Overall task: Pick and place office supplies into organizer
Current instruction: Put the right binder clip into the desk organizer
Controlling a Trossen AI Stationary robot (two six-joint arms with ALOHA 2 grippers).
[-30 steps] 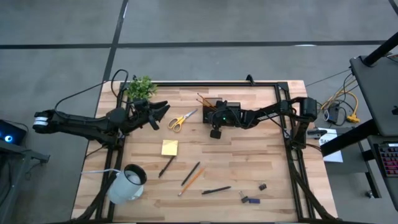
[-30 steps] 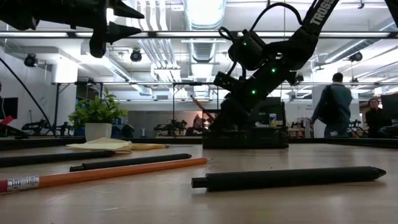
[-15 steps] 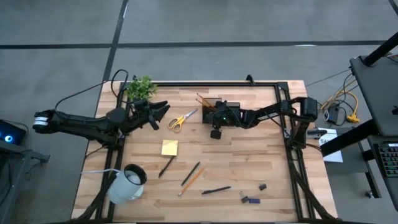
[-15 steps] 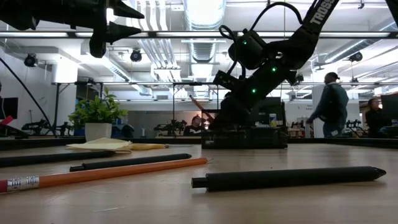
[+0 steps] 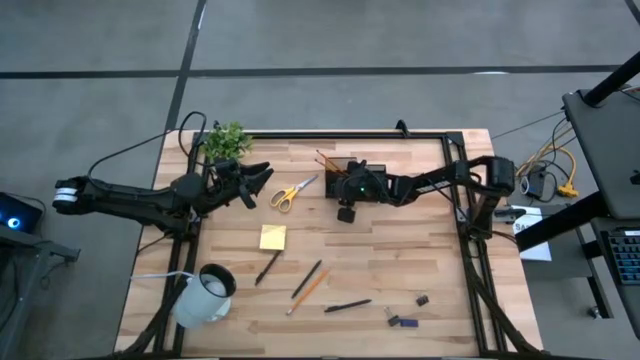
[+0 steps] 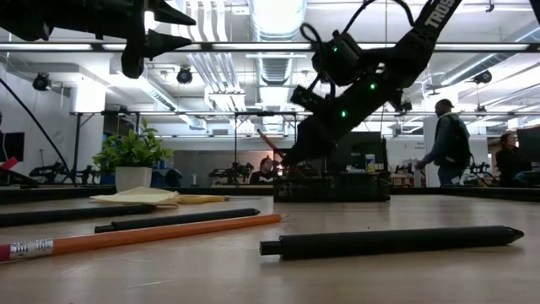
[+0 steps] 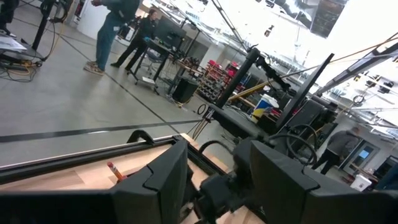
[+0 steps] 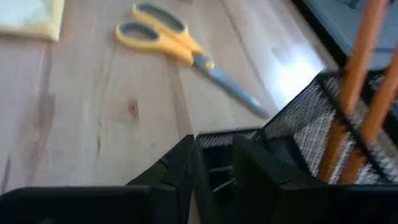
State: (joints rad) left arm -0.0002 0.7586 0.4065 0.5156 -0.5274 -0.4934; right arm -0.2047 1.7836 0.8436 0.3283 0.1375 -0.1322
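The black mesh organizer stands at the table's far middle, with orange pencils upright in it. My right gripper hovers slanting down over its rim. It is open by a narrow gap, and nothing shows between its fingers. The yellow-handled scissors lie flat left of the organizer. The yellow sticky pad, dark pens, an orange pencil and small dark bits lie nearer. My left gripper waits open, raised, left of the scissors.
A white mug lies on its side at the near left corner. A small green plant stands at the far left corner. A black frame runs along the table's far edge. People move about in the room behind.
My right gripper has lifted a little above the organizer.
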